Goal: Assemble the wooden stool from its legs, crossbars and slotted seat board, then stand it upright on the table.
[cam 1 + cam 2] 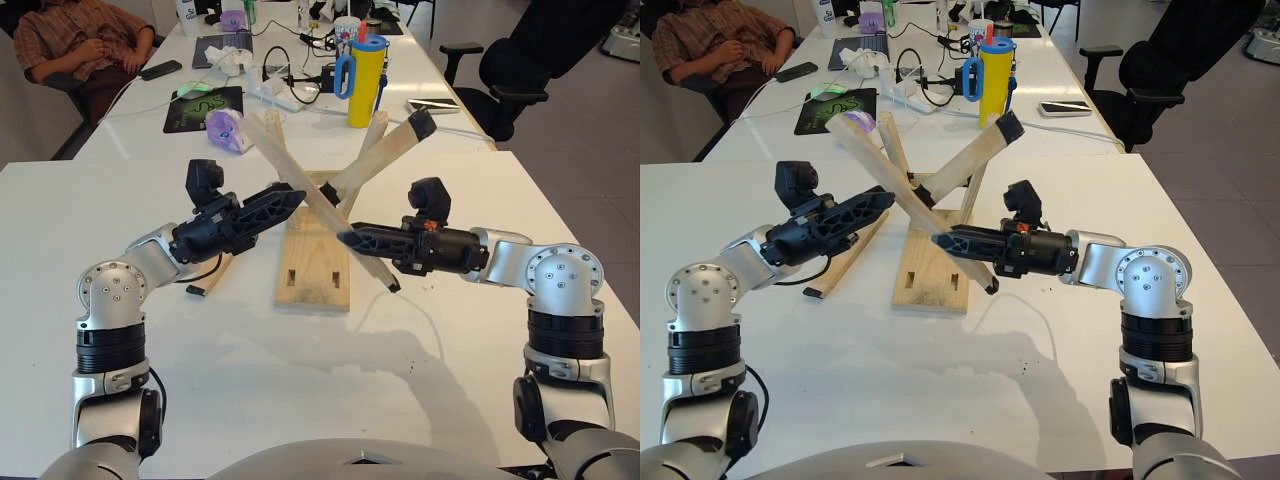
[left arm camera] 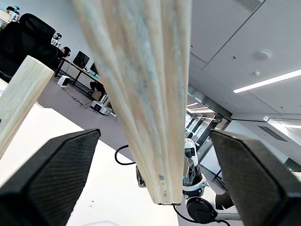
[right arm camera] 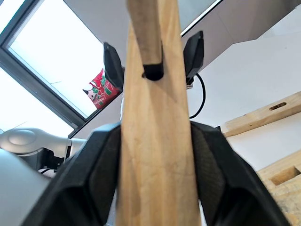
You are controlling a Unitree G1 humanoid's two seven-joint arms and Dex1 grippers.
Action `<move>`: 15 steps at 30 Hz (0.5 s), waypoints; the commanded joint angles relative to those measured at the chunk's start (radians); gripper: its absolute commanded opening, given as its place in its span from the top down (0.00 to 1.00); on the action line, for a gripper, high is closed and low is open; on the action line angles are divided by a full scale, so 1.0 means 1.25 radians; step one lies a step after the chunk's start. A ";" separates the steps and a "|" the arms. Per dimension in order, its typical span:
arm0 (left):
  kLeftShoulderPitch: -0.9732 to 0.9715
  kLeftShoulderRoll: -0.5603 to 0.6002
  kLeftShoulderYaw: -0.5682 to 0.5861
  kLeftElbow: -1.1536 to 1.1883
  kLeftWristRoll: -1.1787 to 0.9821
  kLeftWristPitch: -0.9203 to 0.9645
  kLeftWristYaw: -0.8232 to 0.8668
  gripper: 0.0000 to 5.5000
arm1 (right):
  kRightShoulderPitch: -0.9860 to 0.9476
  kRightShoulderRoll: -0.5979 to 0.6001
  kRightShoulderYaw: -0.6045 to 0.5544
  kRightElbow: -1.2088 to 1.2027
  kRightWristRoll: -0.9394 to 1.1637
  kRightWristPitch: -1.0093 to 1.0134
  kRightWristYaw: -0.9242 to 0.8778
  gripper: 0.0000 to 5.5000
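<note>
Seat board [image 1: 312, 278] part-hidden under crossed legs [image 1: 322, 200] | left claw [image 1: 293, 196] open | right claw [image 1: 347, 238] clamps leg [image 3: 157, 141]

The tabletop [image 1: 300, 380] is plain white. The seat board [image 1: 315, 272] is of pale yellow wood with fine grain and dark slots. The slanting leg [image 1: 292, 152] is light beige; in the right wrist view it looks honey-brown, with a dark hole. The other leg [image 1: 390, 150], upper middle, has a black cap. The left end effector [image 1: 292, 197] and the right end effector [image 1: 350, 238] are black, the fingers [image 2: 47, 183] finely woven in texture. The bottle [image 1: 365, 85] is yellow with blue handle. At upper left are a purple object [image 1: 225, 128] and a black mat [image 1: 205, 108] with a green wavy drawing.
</note>
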 commanded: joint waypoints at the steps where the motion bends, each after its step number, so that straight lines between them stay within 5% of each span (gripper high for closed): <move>1: -0.020 0.013 0.000 -0.001 -0.014 0.026 -0.010 0.37 | 0.009 -0.022 0.013 -0.019 -0.002 0.001 0.031 0.63; 10: -0.021 0.021 0.014 -0.008 -0.039 0.051 -0.010 0.62 | 0.020 -0.046 0.011 -0.023 0.012 0.012 0.062 0.63; 15: -0.014 0.041 0.022 -0.003 -0.023 0.048 -0.023 0.63 | 0.015 -0.056 0.020 -0.029 -0.011 -0.007 0.084 0.63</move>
